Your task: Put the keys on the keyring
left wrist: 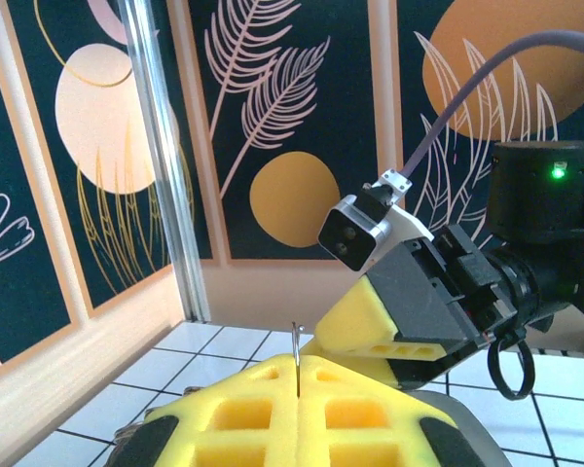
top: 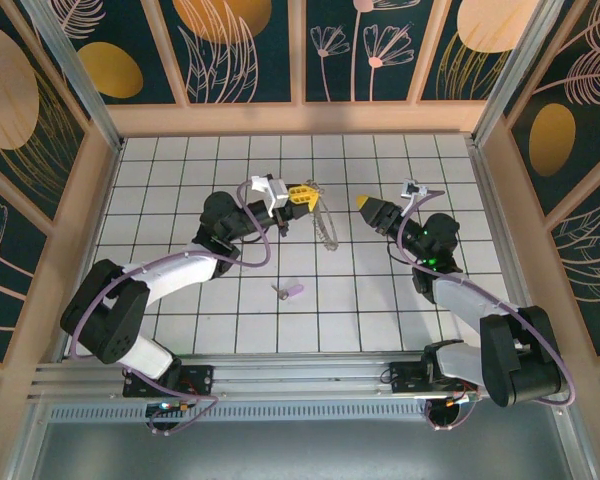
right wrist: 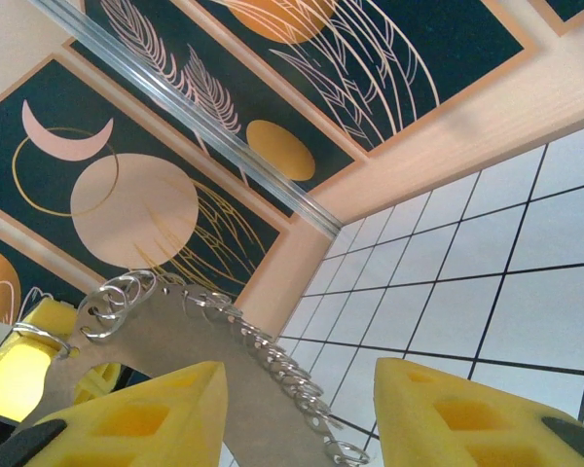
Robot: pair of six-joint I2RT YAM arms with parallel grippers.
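Floor (top: pixel 180 200) of white square tiles with dark grid lines, flat and matte, taking up the middle of the overhead frame. Walls (top: pixel 230 50) on three sides: pale wood framing around dark teal panels printed with line-drawn leaves and flowers and with orange and peach ovals. One aluminium post (top: pixel 70 70) slants through the upper left corner, and a matching one stands upper right. Slotted metal rail (top: pixel 280 380) crosses the bottom of the frame, with both arm bases sitting on it.

Just above frame centre, the left gripper (top: pixel 302 194) has its yellow foam fingers pressed together. In the left wrist view a thin metal wire (left wrist: pixel 298 355) stands upright in the seam between them. Grey keyring (top: pixel 326 225) hangs from that grip, slanting toward lower right. Cannot tell whether its low end touches the tiles. The right wrist view shows it lower left as a grey flat band (right wrist: pixel 175 331) edged with a row of small silver rings.

To the right of the keyring and apart from it, the right gripper (top: pixel 365 203) has its fingers spread and holds nothing.

Pale lilac key (top: pixel 292 290) lies on the tiles below centre, well apart from the keyring and from both grippers.
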